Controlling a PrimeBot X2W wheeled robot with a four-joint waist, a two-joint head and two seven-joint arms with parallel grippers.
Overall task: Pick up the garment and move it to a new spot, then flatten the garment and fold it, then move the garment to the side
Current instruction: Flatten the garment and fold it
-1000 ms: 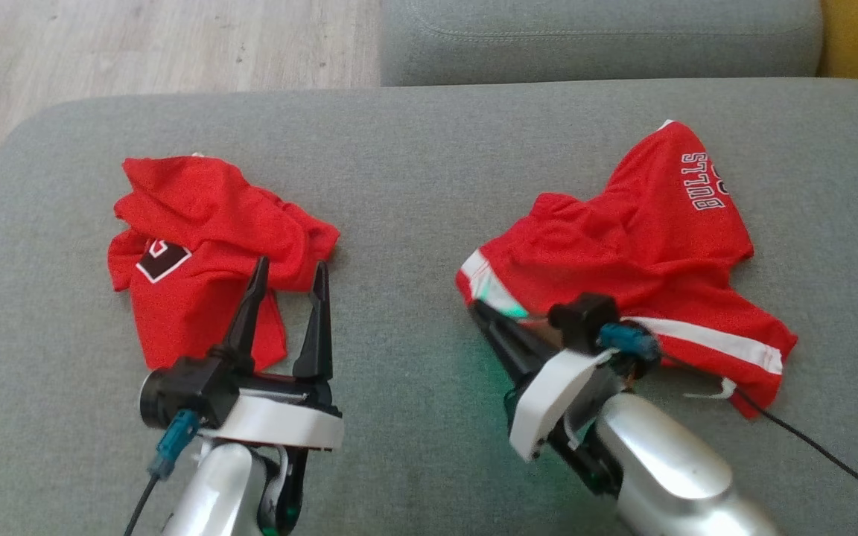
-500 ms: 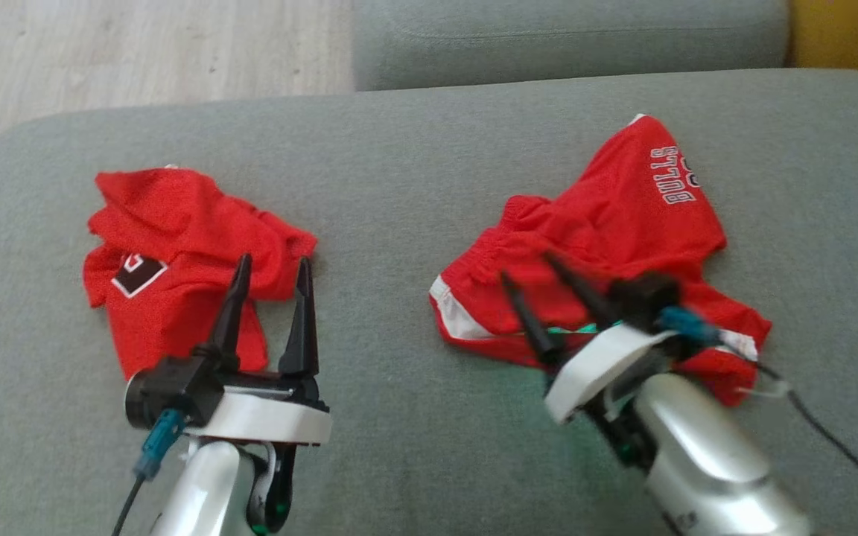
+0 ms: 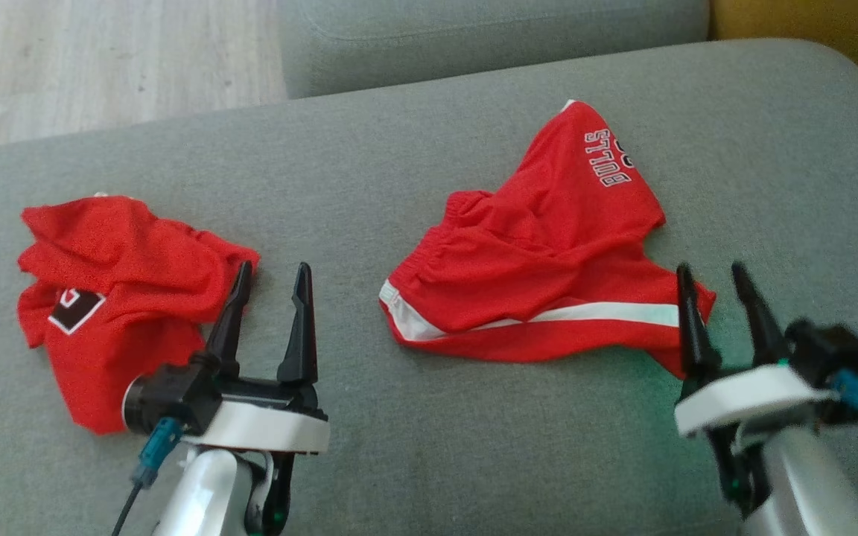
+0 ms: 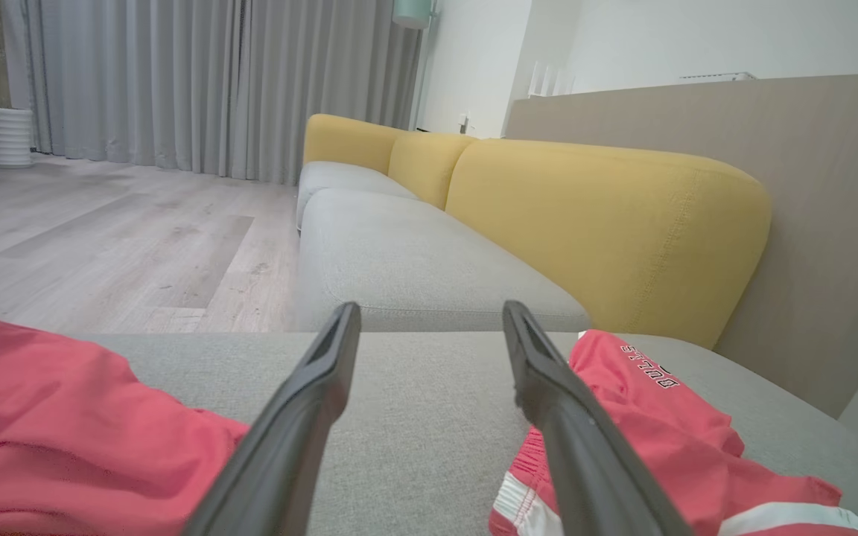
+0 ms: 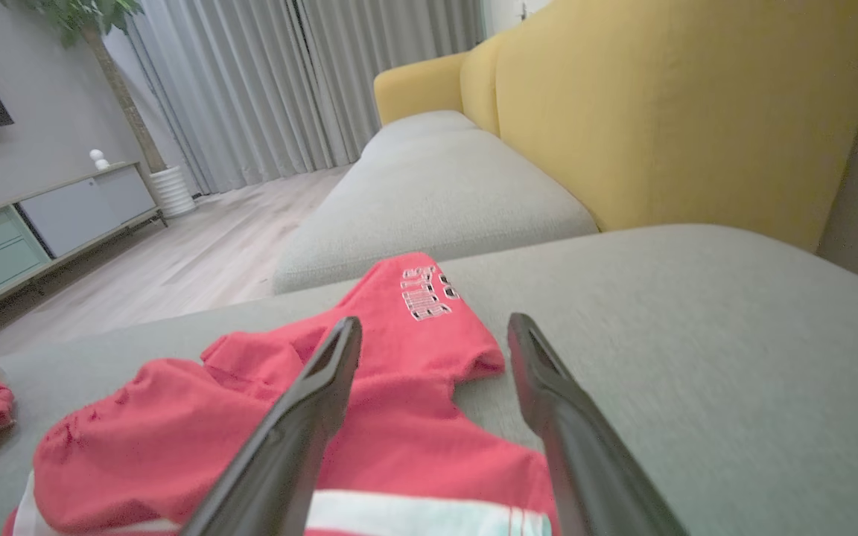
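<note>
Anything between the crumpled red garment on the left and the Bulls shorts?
Head view: the open left gripper stands at the crumpled garment's edge; from there to the shorts, bare grey cushion.

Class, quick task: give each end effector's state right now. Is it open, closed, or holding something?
Left end effector: open, holding nothing.
Right end effector: open, holding nothing, at the edge of the red shorts.
</note>
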